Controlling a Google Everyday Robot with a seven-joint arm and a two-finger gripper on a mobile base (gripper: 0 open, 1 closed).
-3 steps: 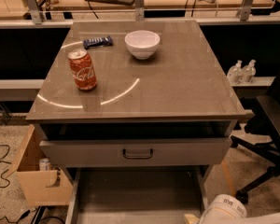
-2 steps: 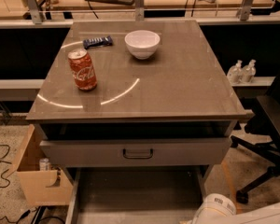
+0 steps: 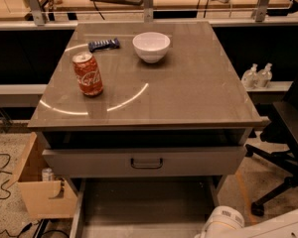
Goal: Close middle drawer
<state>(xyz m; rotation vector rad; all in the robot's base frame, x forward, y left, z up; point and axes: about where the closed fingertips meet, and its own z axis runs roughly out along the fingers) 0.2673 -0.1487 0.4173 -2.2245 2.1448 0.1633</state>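
Note:
The middle drawer (image 3: 144,207) stands pulled out below the taller-fronted grey drawer (image 3: 146,162). I look down into its bare grey inside; its left side wall (image 3: 75,214) shows, while its front and handle lie below the frame's bottom edge. A white rounded part of my arm (image 3: 223,224) rises at the bottom right, just beside the drawer's right side. My gripper is out of view, somewhere below that edge.
On the cabinet's top (image 3: 188,93) stand a red cola can (image 3: 88,74), a white bowl (image 3: 151,46) and a dark snack bar (image 3: 104,44). A cardboard box (image 3: 39,192) sits on the floor at the left, and a black office chair (image 3: 288,143) at the right.
The white part of my arm has slid a little to the left along the bottom edge. The drawers and the things on the cabinet top have not moved.

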